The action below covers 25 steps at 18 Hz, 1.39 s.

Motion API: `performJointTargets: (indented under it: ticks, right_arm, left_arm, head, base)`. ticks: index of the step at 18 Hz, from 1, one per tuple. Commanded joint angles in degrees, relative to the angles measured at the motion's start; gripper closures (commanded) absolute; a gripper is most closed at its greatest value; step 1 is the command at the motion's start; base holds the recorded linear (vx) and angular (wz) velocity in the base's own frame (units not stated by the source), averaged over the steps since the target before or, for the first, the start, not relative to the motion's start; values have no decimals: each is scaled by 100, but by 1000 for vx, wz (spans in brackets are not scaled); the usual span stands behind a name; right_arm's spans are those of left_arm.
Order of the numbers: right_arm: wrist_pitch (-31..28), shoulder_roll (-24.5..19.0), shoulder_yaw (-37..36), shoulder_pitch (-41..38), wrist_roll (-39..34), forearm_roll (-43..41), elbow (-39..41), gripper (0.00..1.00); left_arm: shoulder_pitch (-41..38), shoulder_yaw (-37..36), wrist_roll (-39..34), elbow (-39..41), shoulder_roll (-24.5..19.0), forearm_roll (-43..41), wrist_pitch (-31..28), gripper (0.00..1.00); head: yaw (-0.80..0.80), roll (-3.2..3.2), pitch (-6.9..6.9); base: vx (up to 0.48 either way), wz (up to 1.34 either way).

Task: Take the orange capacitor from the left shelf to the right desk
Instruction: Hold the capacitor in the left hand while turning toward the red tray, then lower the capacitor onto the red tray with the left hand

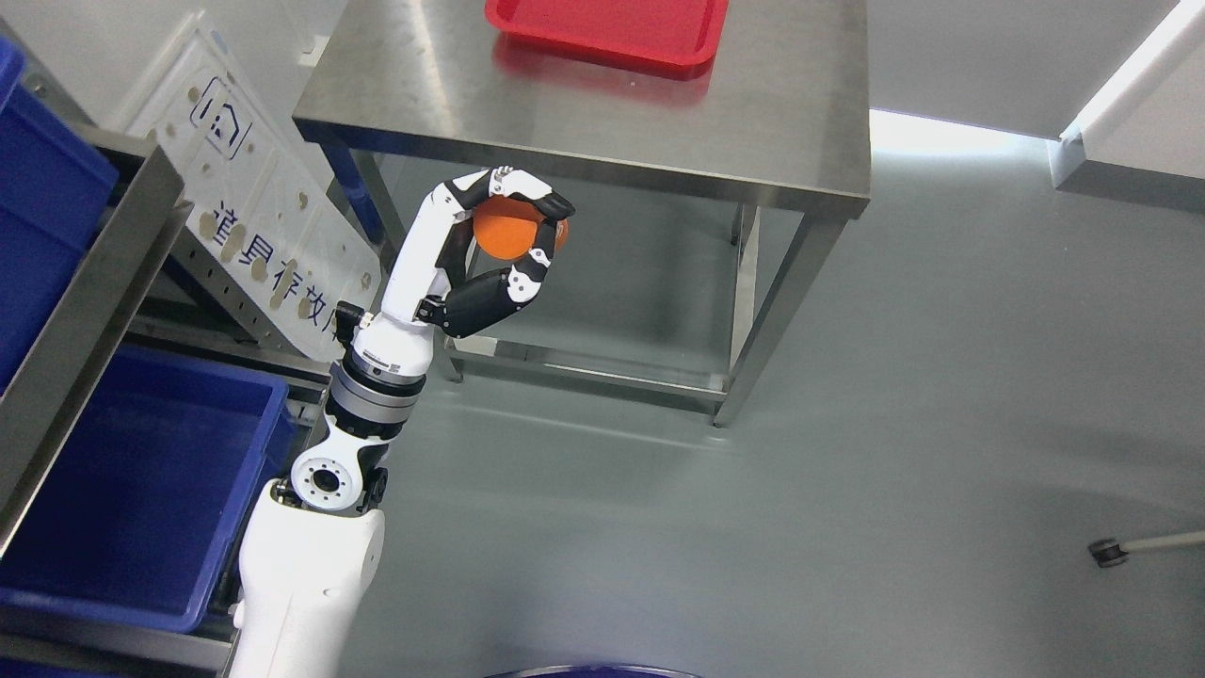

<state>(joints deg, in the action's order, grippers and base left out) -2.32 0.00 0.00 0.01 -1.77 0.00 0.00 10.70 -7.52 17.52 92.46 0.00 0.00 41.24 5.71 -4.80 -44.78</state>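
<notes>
Left robot hand (504,247): your fingers are clamped around the orange capacitor (513,229), so it rides securely.
Capacitor: in the air, clear of the shelf (89,254), short of the worktop (602,122).
Red tray (602,33): your likely drop spot.

This looks like an industrial workshop or factory storage area. A stainless-steel desk (602,104) with a bare metal frame stands on a smooth, glossy grey-green floor (847,471) of the sealed kind. A red plastic tray (612,33) lies on the desk. At the left, a metal shelf (94,254) holds blue plastic parts bins (141,480), and a white perforated sign (254,188) with printed characters leans beside it.
</notes>
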Motion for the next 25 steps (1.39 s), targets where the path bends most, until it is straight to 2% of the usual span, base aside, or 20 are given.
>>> performJointTargets:
  ticks: [1,8,14,20,23,25]
  right_arm:
    - [4,100,-70,-195,1,0,132,0]
    - [4,100,-70,-195,1,0,132,0]
    - [4,100,-70,-195,1,0,132,0]
    - [4,100,-70,-195,1,0,132,0]
    - [4,100,-62,-195,1,0,132,0]
    - [4,100,-70,-195,1,0,132,0]
  left_arm:
    - [11,-276,-3,-62,-100,70,-10,97]
    - [379,-540,-144,-307,-100,79,-423,96]
    - [765,-918,-398,-659,-100,70,-493,96]
    - [1565,-856,-908,-1054,-100,79,-1441,96]
    - [1619,-707,-908,-1116,-100,79,-1925,96]
    - [1628,-698,-908,-1169,-100,79,-1961,95]
  head:
    - [0,0,0]
    - [0,0,-1]
    - [0,0,-1]
    - [0,0,0]
    - [0,0,-1]
    - [0,0,-1]
  base:
    - [435,-105]
    - [406,-63]
    - [328,-24]
    - [157,-49]
    - [75,-26]
    - [44,-37]
